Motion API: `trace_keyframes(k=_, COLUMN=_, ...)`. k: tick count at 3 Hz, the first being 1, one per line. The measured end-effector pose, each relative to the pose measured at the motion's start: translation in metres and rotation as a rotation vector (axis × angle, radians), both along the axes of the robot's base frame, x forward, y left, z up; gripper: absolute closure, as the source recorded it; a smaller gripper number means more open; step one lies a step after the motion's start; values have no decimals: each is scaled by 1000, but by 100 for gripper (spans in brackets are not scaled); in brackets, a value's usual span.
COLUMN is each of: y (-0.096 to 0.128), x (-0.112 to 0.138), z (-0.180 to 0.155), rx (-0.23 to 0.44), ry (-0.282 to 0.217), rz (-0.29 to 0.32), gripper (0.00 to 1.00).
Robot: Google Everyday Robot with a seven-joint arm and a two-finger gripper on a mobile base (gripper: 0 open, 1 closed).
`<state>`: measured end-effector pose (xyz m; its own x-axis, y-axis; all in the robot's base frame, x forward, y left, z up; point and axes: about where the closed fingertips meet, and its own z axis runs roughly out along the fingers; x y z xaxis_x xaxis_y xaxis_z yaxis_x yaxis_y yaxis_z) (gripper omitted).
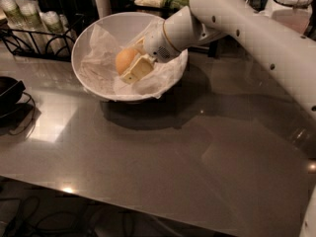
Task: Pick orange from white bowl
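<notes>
The orange (pixel 124 58) is inside the white bowl (pixel 84 43), above the crumpled white paper (pixel 101 58) that lines it. The bowl stands at the back left of the grey table (pixel 163 157). My gripper (pixel 130 61) reaches into the bowl from the right and is shut on the orange. One cream finger (pixel 138 68) lies across the orange's front side; the other is mostly hidden behind the fruit. The white arm (pixel 247 28) runs off to the upper right.
A black dish (pixel 7 90) sits at the table's left edge. A black wire rack (pixel 29 38) with pale cups stands behind the bowl at left. Containers line the back edge, and a jar (pixel 294 4) is at the top right.
</notes>
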<state>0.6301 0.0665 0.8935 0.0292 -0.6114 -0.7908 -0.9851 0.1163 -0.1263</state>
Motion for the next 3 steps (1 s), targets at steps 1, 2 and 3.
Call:
trace_keyframes(k=1, y=-29, x=0, z=26, rx=3, ry=-47, rz=-62, gripper=100)
trace_keyframes(k=2, y=-47, x=-3, z=50, rx=-12, ry=-92, rz=-89, gripper=100)
trace_keyframes(k=3, y=-47, x=-3, z=51, rx=-12, ry=-92, rz=-89, gripper=100)
